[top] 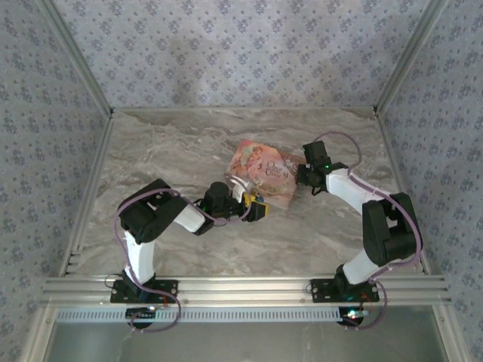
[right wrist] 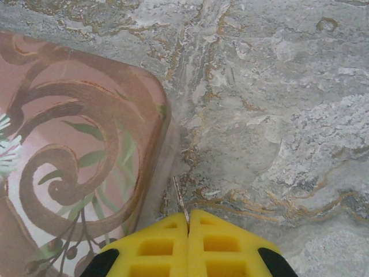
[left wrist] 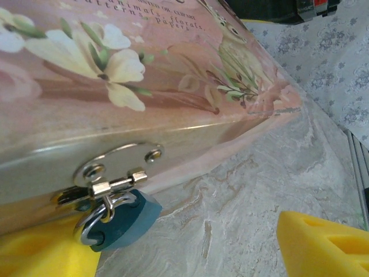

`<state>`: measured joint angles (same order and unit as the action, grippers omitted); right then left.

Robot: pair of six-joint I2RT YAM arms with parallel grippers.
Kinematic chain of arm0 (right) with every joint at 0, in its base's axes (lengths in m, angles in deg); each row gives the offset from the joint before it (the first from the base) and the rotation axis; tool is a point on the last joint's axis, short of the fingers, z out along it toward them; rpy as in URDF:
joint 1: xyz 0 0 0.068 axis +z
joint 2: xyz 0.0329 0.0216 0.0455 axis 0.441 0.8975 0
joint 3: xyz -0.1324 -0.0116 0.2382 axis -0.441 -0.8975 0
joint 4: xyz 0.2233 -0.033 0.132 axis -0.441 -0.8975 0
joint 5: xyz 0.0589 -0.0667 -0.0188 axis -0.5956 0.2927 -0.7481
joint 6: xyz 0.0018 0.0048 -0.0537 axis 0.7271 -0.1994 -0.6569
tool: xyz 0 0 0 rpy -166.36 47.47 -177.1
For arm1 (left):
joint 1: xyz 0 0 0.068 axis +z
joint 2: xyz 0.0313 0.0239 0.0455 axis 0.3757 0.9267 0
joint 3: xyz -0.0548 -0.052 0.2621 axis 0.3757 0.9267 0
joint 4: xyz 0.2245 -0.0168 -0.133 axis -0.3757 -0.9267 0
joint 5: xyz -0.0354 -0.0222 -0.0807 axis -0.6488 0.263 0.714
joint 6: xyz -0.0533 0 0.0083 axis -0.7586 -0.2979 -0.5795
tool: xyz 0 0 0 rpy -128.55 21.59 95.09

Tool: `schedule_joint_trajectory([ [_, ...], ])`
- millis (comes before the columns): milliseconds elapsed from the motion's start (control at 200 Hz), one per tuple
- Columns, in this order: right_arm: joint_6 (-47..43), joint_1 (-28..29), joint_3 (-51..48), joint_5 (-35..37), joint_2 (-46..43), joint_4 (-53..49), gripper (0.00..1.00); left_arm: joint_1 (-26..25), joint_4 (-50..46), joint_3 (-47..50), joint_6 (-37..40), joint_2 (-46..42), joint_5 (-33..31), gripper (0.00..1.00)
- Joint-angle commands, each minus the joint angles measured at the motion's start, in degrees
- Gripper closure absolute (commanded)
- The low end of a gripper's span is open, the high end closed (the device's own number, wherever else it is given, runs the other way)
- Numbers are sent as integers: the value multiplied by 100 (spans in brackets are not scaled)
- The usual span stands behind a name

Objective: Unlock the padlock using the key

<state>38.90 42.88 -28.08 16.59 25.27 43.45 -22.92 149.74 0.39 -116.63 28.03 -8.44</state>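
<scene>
Left gripper wide, straddling small blue-and-silver metal padlock, probably to brace it; right gripper pinches thin pale metal key, tip-out for insertion.

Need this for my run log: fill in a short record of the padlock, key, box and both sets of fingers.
padlock: blue and silver, hanging by its shackle from the pink box's hasp
pink box: lies on the marble table
key: thin pale piece pinched in the right fingers, tip near the box's rounded corner
left fingers: open, padlock between them
right fingers: shut on the key
step: key not yet at the padlock
</scene>
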Motion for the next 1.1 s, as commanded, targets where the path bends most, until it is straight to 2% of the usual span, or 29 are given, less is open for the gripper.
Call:
schedule_joint_trajectory([
  [0,-55,113,188,-305,111,12,100,47,575,-80,-21,83,156,24],
  [65,-102,117,210,-343,134,20,100,111,685,-99,-95,139,256,29],
  [185,-136,131,248,-366,147,44,100,208,1428,93,-321,289,294,30],
  [265,-156,137,300,-387,194,29,100,277,1649,172,-426,314,388,36],
  [680,-335,215,869,-344,724,-130,100,339,1490,373,-445,171,511,46],
  [849,-353,291,996,-331,790,-143,100,347,1276,351,-474,135,446,55],
  [1094,-402,309,954,-300,734,-152,100,454,919,304,-601,96,421,56],
])
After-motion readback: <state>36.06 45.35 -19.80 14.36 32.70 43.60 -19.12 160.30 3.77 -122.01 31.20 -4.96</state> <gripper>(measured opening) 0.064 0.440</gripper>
